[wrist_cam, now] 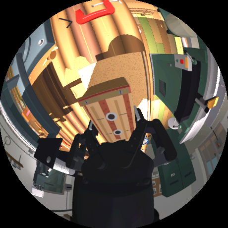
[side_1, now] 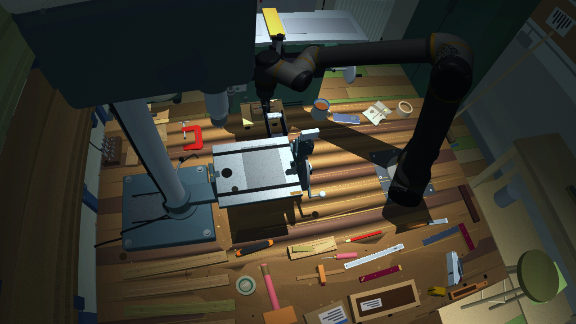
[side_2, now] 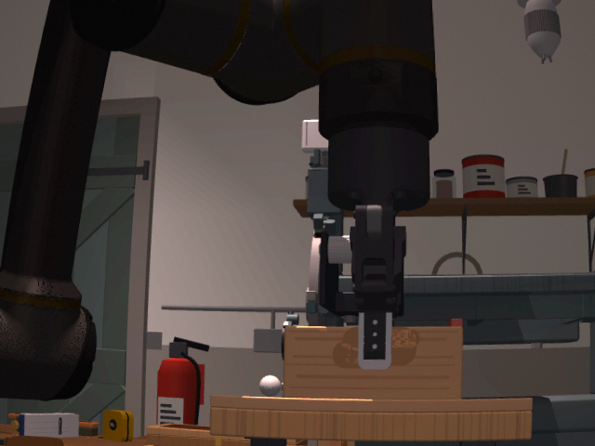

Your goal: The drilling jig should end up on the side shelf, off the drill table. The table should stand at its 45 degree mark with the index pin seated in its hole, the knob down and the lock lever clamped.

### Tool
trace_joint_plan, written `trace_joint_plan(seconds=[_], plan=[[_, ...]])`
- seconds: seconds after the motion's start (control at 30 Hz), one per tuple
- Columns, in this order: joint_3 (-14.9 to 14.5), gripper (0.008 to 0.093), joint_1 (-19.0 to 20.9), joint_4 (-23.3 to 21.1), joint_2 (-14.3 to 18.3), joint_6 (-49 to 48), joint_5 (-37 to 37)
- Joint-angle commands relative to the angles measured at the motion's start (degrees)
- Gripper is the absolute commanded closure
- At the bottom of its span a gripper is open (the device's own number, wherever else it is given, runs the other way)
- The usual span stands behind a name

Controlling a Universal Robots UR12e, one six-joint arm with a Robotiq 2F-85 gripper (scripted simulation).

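Note:
On the small side shelf [side_2: 370, 416] behind the drill table, the wooden drilling jig [side_2: 372, 362] [wrist_cam: 111, 112] stands with its two bushing holes facing up, and my gripper [side_2: 374, 355] [side_1: 270, 117] reaches down over it and still grips it across its width. The grey drill table [side_1: 255, 169] lies flat in front of the shelf, bare on top. At its right end are the round angle scale, the knob block [side_1: 307, 141] and the lock lever with its white ball end [side_1: 321, 194]. I cannot tell the angle mark or the pin's seat.
The drill press column [side_1: 153, 161] and dark head fill the left and top of the bench. A red clamp [side_1: 192, 137], a mug [side_1: 320, 109] and several hand tools lie scattered on the wooden bench. A green machine [wrist_cam: 178, 81] stands close behind the shelf.

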Motion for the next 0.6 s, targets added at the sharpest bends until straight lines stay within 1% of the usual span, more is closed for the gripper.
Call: trace_joint_plan(seconds=[0.0, 0.27, 0.57], plan=[[0.00, 0.0244, 0.00, 0.00, 0.00, 0.00, 0.00], [0.00, 0.0084, 0.00, 0.01, 0.00, 0.00, 0.00], [0.00, 0.0080, 0.00, 0.01, 0.00, 0.00, 0.00]])
